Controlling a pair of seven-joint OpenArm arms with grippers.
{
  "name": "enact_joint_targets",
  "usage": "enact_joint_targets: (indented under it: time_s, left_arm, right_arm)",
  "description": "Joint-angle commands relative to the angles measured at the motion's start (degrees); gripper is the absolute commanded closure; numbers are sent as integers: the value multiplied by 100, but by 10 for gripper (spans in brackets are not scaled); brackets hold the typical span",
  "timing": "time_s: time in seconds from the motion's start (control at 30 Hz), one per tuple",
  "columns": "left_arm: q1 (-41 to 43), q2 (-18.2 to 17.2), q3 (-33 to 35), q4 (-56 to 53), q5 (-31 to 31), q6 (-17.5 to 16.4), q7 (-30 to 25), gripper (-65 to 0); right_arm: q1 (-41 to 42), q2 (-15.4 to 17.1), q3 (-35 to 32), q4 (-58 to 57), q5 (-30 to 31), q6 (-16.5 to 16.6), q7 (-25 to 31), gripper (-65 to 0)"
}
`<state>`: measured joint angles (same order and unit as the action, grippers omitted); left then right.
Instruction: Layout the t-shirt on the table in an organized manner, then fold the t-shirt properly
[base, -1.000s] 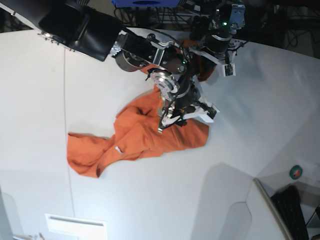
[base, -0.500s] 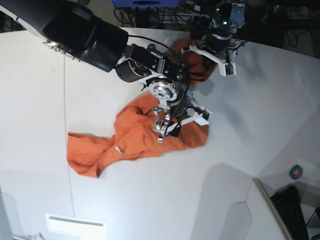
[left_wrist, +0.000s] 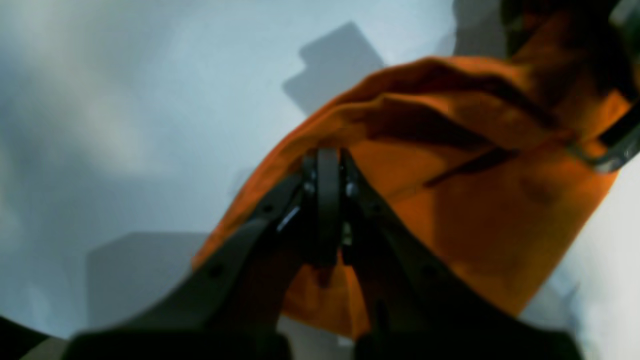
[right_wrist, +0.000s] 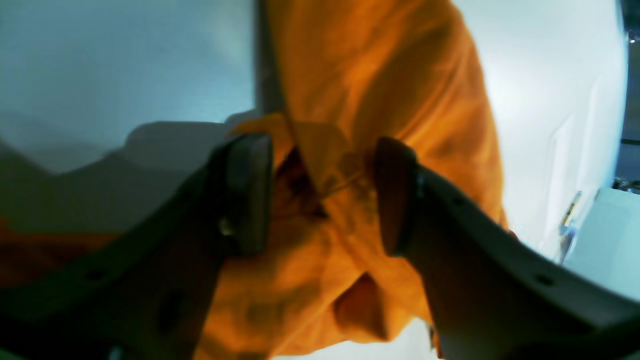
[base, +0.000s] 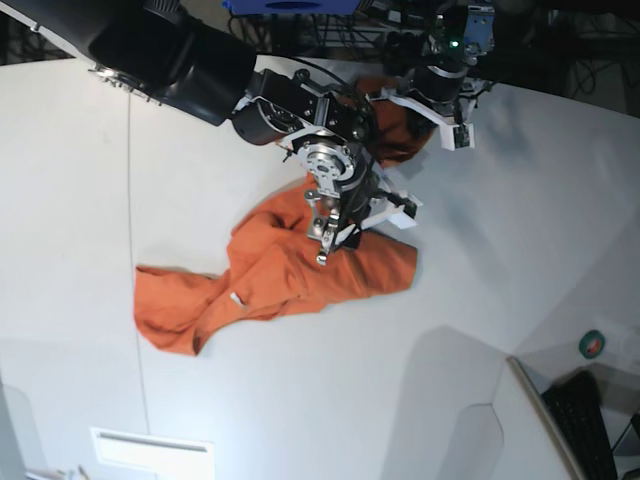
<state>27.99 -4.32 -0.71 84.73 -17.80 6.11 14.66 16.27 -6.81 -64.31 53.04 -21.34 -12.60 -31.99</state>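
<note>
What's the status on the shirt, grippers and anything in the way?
Left gripper shut on t-shirt edge, lifted. Right gripper open, jaws straddling a bunched fold. T-shirt crumpled on the table, not laid out yet. Nothing else in the way.

Hidden / cut off / blurred, all 3 views

Base view: right arm covers the upper part of the t-shirt (base: 290, 265), and the right gripper (base: 340, 232) is too small to read its jaw gap; cloth near the left gripper (base: 432, 112) is mostly hidden behind the arms, contact can't be made out. Left wrist view: soft focus throughout, shirt cut off at top & right edges, table (left_wrist: 125, 100) just a grey blur, fabric edge at the fingertips (left_wrist: 327, 200) lost behind them. Right wrist view: blurry too, shirt runs off top & bottom edges, folds between the fingers (right_wrist: 250, 190) too dark to sort out.
</note>
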Motion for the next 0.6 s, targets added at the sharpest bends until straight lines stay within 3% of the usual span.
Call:
enact_joint_targets:
  time_s: [0.0,0.3,0.4,0.47,0.57]
  left_arm:
    - [80,-30,-21,24,35,106,139,0]
    - [80,-109,-21,24,35,106,139,0]
    - [80,-109,-21,24,35,106,139,0]
    - [63,-109,-21,24,35,106,139,0]
    - [28,-109,-21,15,44,106,139,0]
  right_arm:
    - [100,-88,36,90,-94,-63,38,-270]
    - [258,35,36,81,-94,-98,38,-252]
    - [302,61,36,90,-94,-98,38,-150]
    - [311,87,36,90,-94,-98,38,-18]
    - [311,96,45,90,-94,-98,30,0]
